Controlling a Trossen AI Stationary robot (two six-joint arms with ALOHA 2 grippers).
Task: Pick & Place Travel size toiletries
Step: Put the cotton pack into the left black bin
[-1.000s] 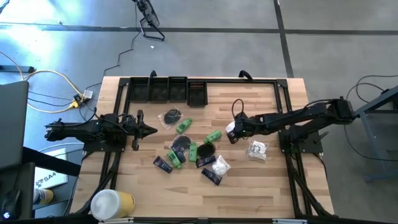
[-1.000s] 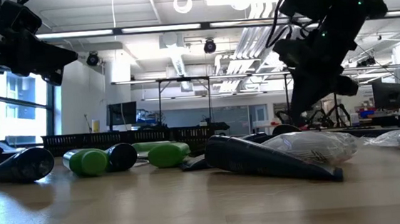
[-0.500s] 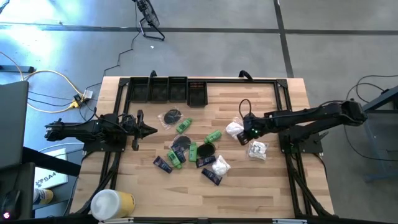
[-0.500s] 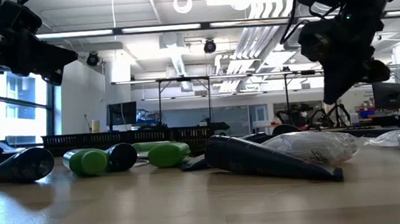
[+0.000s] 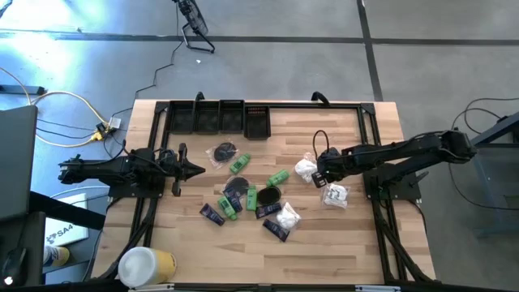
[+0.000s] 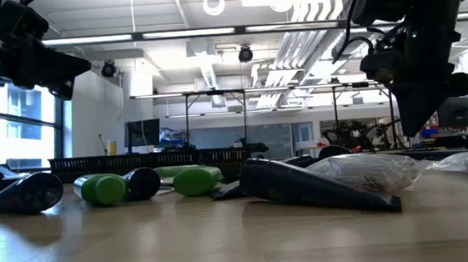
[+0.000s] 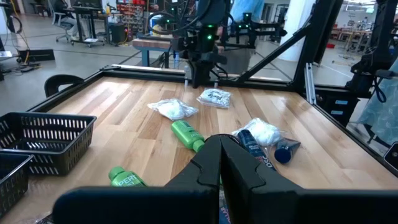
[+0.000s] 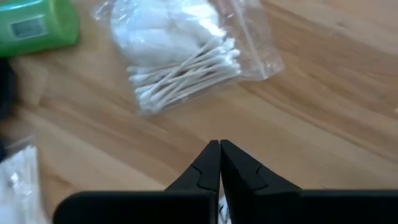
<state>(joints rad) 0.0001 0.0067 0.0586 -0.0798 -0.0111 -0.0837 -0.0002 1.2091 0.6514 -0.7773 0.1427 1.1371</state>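
Toiletries lie scattered over the middle of the wooden table [image 5: 357,235]: green bottles [image 5: 278,178], dark tubes [image 5: 212,214], black discs [image 5: 269,195] and clear packets. One packet of cotton swabs [image 8: 186,62] rests just ahead of the right gripper [image 5: 319,179]; a second white packet [image 5: 335,195] lies just beside that gripper on the other side. The right gripper hangs low between these two packets with its fingers pressed together and nothing between them. The left gripper [image 5: 195,169] waits at the table's left side, likewise closed and empty. Black mesh baskets [image 5: 219,116] stand along the far edge, probably the destination. The step in hand looks like the approach to a packet, with no grasp made. The next move would call for parting the fingers, centring over the swab packet and descending to pinch its slack plastic. The loose bag may slip or bunch.
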